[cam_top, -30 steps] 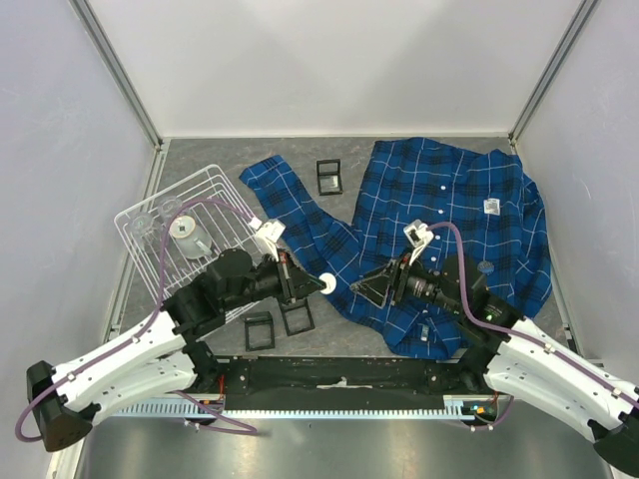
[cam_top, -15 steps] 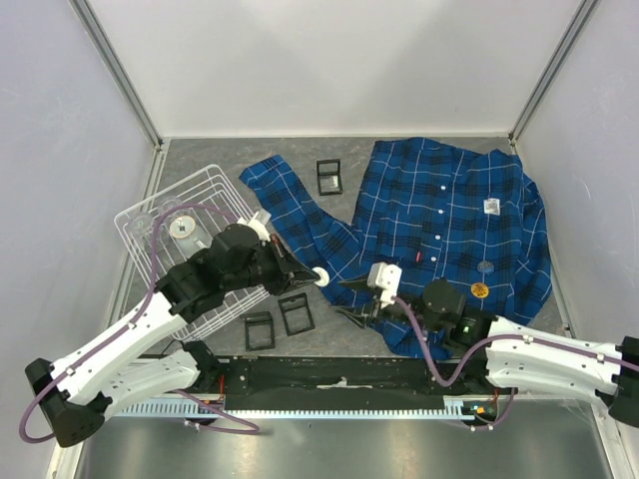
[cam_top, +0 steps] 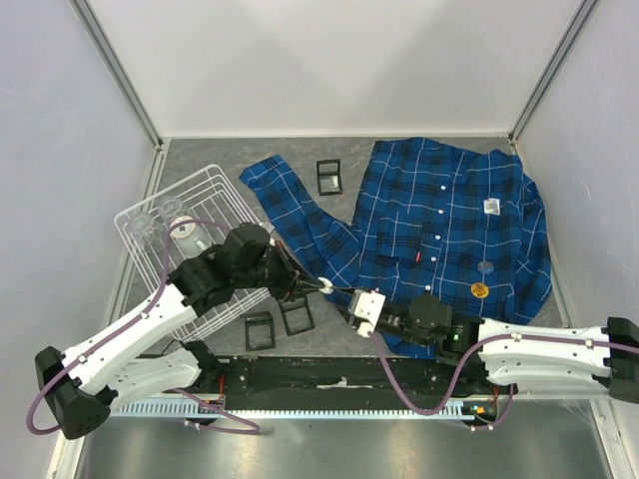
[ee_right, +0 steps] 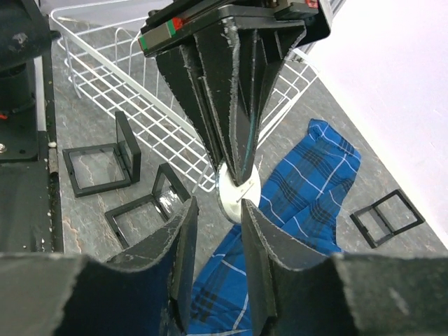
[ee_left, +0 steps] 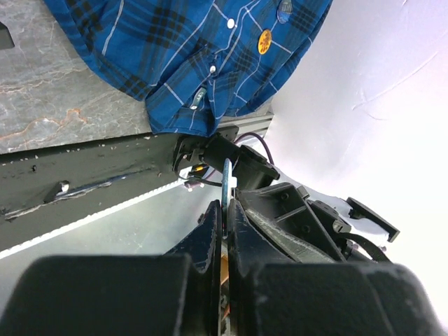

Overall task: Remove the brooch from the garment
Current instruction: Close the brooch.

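**Two robot arms meet at a white brooch beside a blue plaid shirt**

Top view: a bright blue plaid shirt (cam_top: 439, 220) lies spread on a grey desk (cam_top: 200, 160), with one sleeve stretched out to its left. The L and R arms reach in from the near edge and meet at the lower end of that sleeve.

The L gripper (cam_top: 318, 283) has its fingers pressed tight on a thin, round white brooch (ee_right: 236, 192), pinching it edge-on by its upper part. In the R wrist view the disc hangs below the black fingers w/ sleeve cloth behind it. It looks lifted clear of the shirt, though the angle makes that hard to confirm.

The R gripper (ee_right: 218, 205) points at the brooch from the opposite side. Its fingers stand partly apart, one on each side of the disc's lower edge. They are close to it but a gap shows on one side, and they hold nothing.

On the shirt front near the hem sits a small yellow badge (cam_top: 479, 290), w/ a grey badge (cam_top: 485, 267) just above it. A white tag (cam_top: 491, 206) sits higher on the same side.

Well left of the shirt is a white wire basket (cam_top: 150, 225). A black square frame (cam_top: 328, 177) lies between the sleeve and the shirt body. A second frame (cam_top: 297, 314) and a third frame (cam_top: 259, 330) lie just below the sleeve end.
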`<state>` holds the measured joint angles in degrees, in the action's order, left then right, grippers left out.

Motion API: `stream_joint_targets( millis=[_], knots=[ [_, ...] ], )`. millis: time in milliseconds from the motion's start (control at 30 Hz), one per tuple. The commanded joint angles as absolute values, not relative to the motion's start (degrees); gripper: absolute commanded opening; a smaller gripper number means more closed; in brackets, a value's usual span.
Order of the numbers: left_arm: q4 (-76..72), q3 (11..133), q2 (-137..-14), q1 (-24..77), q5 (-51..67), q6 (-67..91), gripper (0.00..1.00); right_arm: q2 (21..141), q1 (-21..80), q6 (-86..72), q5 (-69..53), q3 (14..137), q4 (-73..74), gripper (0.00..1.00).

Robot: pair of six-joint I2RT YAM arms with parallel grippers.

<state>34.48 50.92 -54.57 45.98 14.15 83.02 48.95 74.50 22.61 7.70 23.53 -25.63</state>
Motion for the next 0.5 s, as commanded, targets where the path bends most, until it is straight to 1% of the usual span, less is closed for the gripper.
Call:
stream_joint_targets(
  millis=[0, 233, 267, 333, 367, 433, 467],
  knots=[
    [34.7, 50.7, -54.6, 45.7, 16.9, 88.2, 0.02, 51.6, 75.8, 26.5, 10.6, 27.2, -27.8, 0.36],
    [34.6, 50.5, -53.5, 45.6, 16.3, 89.4, 0.02, 52.1, 76.7, 26.8, 14.5, 26.7, -30.1, 0.24],
    [34.6, 50.5, -53.4, 45.7, 16.3, 89.5, 0.02, 52.3, 76.8, 26.9, 15.2, 26.5, -30.5, 0.2],
    [34.6, 50.4, -53.3, 45.7, 16.3, 89.7, 0.02, 52.2, 76.9, 26.8, 16.2, 26.3, -30.8, 0.17],
    [34.6, 50.3, -53.1, 45.7, 16.3, 89.9, 0.02, 52.0, 76.9, 26.7, 16.6, 26.3, -30.8, 0.12],
    [33.8, 49.7, -52.6, 45.7, 16.1, 89.9, 0.02, 51.8, 77.0, 26.2, 16.8, 26.5, -30.8, 0.07],
    [33.3, 49.3, -52.3, 45.7, 16.0, 89.9, 0.02, 51.8, 77.1, 25.8, 17.0, 26.5, -30.8, 0.0]
  ],
)
